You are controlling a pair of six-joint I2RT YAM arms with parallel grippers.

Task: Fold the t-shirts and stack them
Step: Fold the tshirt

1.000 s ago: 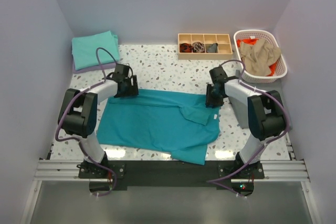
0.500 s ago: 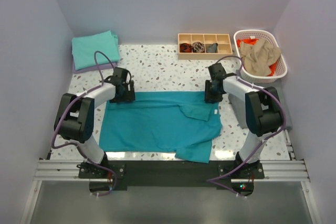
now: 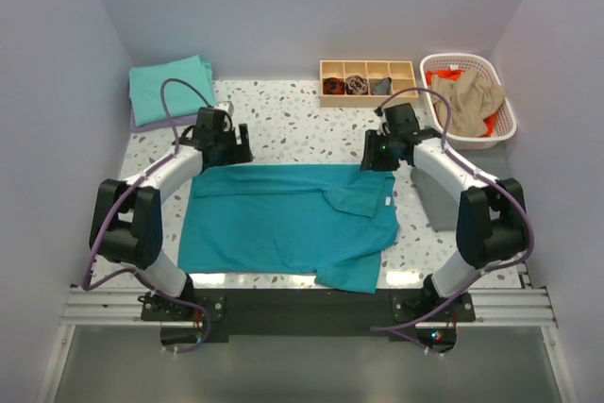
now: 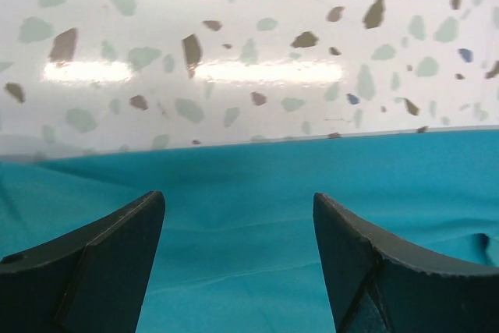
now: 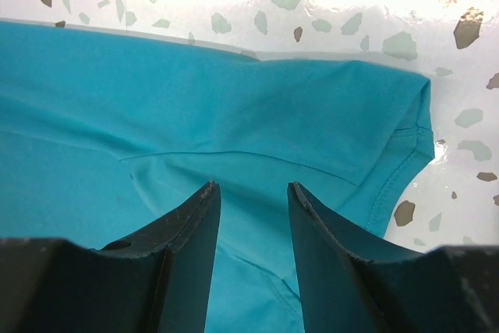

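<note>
Two arms have shifted in the last second. Both have drawn toward the far side of the table (image 3: pixel 293 120), and the left fingers (image 4: pixel 93 271) and right fingers (image 5: pixel 179 255) now hover at the far edge of the deep teal t-shirt (image 3: pixel 283 219) rather than further in over the cloth. The shirt has not come along with them. Its far edge, slanted a second ago, now runs straight from left to right, and the body lies flatter in the middle of the table. A sleeve flap is turned over it on the right, and a corner trails at the near edge.

I judge the spreading about done and the first fold due next. The left fingers stand widely spread with nothing between them; the right fingers stand apart, less widely, and are also empty. Both forearms reach far and inward, wrists tipped down at the cloth. The aqua-green shirt (image 3: pixel 170 87) lies folded at far left; the tan shirt (image 3: pixel 467 96) sits in the white basket (image 3: pixel 500 125) at far right.
</note>
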